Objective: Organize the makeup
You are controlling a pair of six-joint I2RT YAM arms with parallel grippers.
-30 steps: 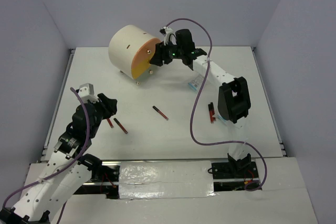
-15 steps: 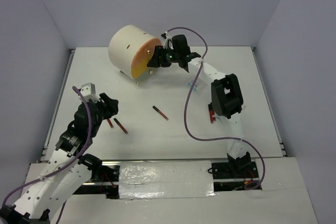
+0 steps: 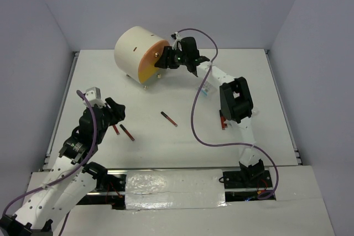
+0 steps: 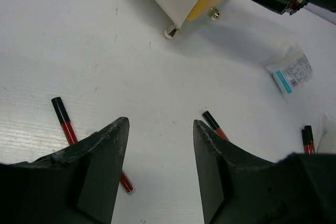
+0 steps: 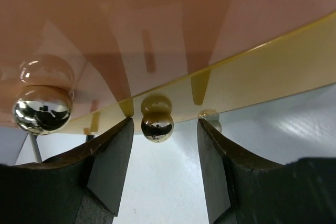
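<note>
Where left pincer [image 4: 160, 129] hangs open, red-black sticks [image 4: 64, 121] flank it.

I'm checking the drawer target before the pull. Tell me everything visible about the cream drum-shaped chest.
The cream chest is a cylinder lying on its side at the table's far left-centre, resting on small gold ball feet. Its orange-yellow drawer front faces right and carries shiny gold ball knobs. One knob sits between the right gripper's open fingers; contact is not visible.
</note>
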